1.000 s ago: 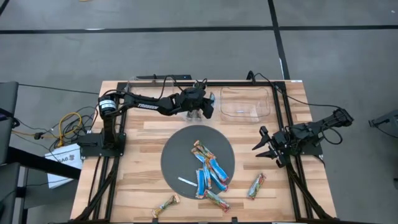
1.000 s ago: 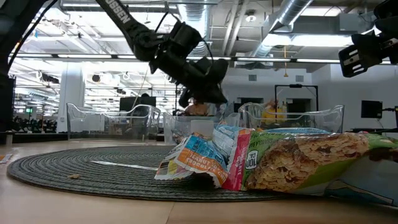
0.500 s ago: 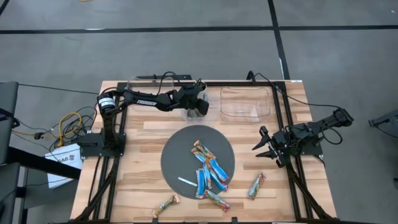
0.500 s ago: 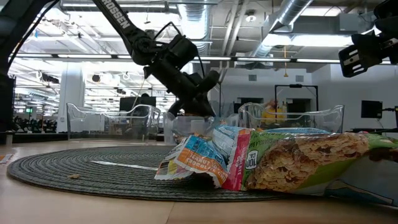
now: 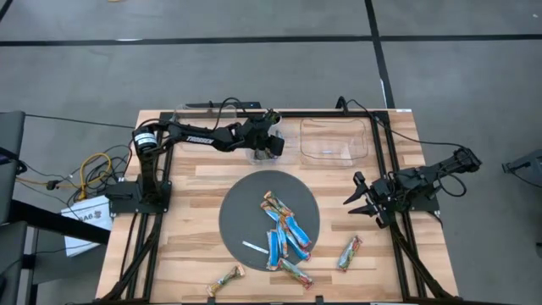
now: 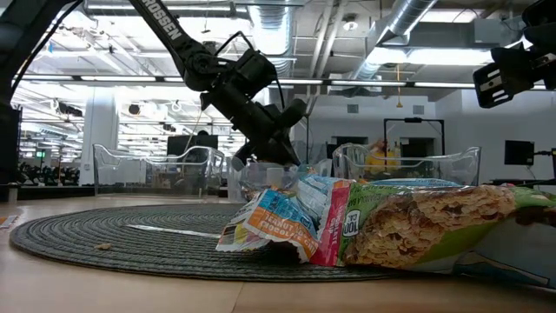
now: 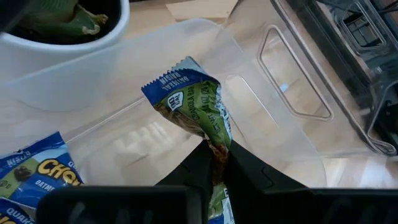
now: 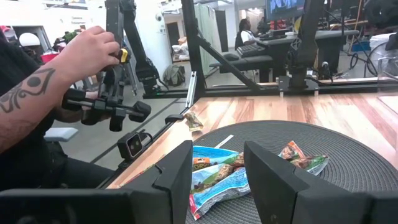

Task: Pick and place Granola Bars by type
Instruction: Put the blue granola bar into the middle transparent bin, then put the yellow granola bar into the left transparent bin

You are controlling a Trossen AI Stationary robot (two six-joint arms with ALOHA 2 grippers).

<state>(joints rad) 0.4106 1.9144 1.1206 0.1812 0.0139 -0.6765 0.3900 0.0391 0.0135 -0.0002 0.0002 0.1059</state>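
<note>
1. Left gripper [image 7: 214,165] fingers pinch a green granola bar [image 7: 193,106] over the clear bin [image 7: 273,118]; blue "Chewy" bar [image 7: 37,171] lies inside
2. Right gripper [image 8: 217,163] fingers part open, empty, at table's right edge
3. Seven bars [image 5: 286,233] on or by the mat [image 5: 241,212]

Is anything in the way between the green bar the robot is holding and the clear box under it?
Nothing visible. The left gripper pinches the green-wrapped granola bar directly over the clear plastic bin.
</note>
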